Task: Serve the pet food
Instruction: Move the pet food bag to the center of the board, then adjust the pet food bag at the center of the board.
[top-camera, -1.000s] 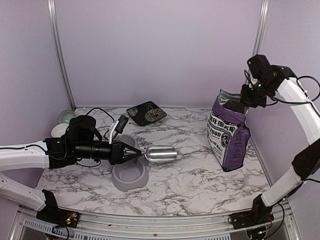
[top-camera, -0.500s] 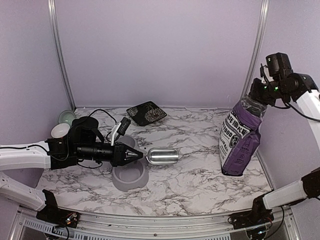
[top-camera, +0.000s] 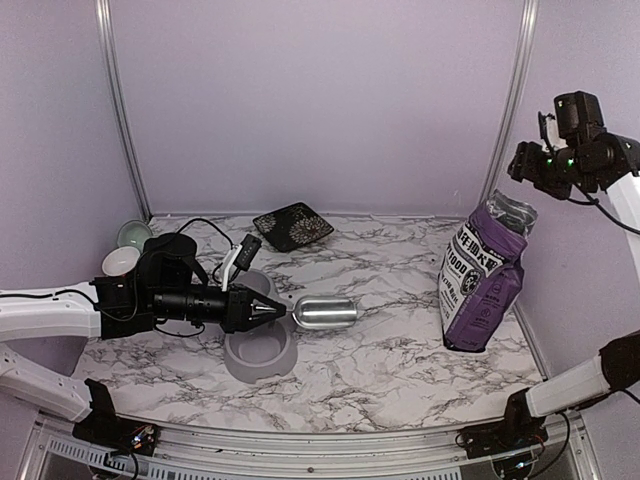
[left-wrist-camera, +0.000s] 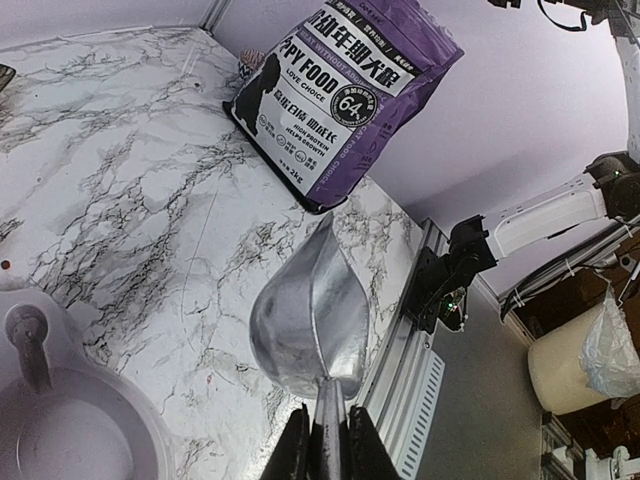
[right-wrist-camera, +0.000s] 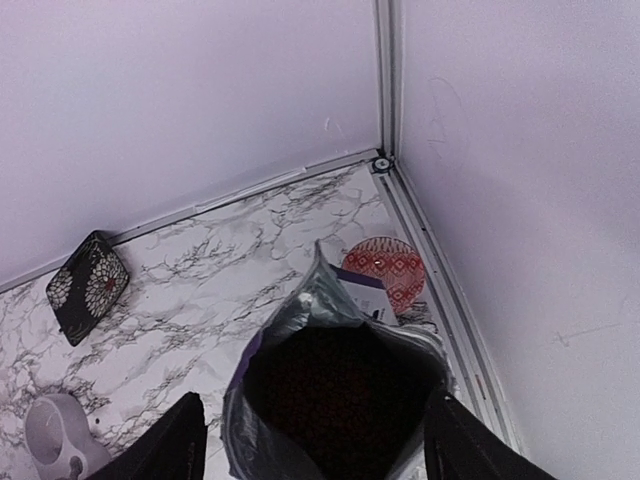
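Left gripper pinches scoop handle, centre-left, aimed at bag. Right gripper spread wide, upper right, above bag's open mouth, likely clearing scoop access.

light: soft, even | shadows: faint | glare: scoop | focus: sharp

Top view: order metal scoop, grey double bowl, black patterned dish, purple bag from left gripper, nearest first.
1. Shiny metal scoop, held.
2. Grey double bowl, beneath.
3. Black patterned dish, rear.
4. Purple bag, far right.
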